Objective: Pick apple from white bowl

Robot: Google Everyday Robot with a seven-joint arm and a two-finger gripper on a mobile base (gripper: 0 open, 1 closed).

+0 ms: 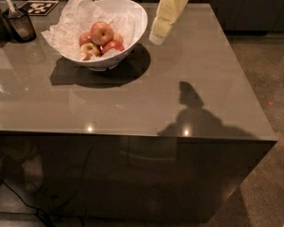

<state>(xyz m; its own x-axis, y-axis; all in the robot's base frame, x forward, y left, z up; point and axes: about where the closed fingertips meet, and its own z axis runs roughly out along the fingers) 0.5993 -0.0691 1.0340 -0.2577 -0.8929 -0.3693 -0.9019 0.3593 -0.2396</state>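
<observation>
The white bowl (pixel 132 30), lined with crumpled white paper, stands at the back left of the grey table. The apple (pixel 102 33), large and red-orange, lies on top of the pile inside it. A smaller yellow-green apple (pixel 91 48) and a deep-red apple (pixel 113 46) lie below it. My gripper (pixel 157 36) hangs from the top of the view, pale yellow, just right of the bowl's rim and above the table. It is apart from the apple, to its right.
A dark container with a utensil (pixel 20 23) and a black-and-white marker tag (pixel 37 7) stand at the back left corner. The table's right edge (pixel 248 86) drops to a speckled floor. The arm's shadow (pixel 191 110) falls front right.
</observation>
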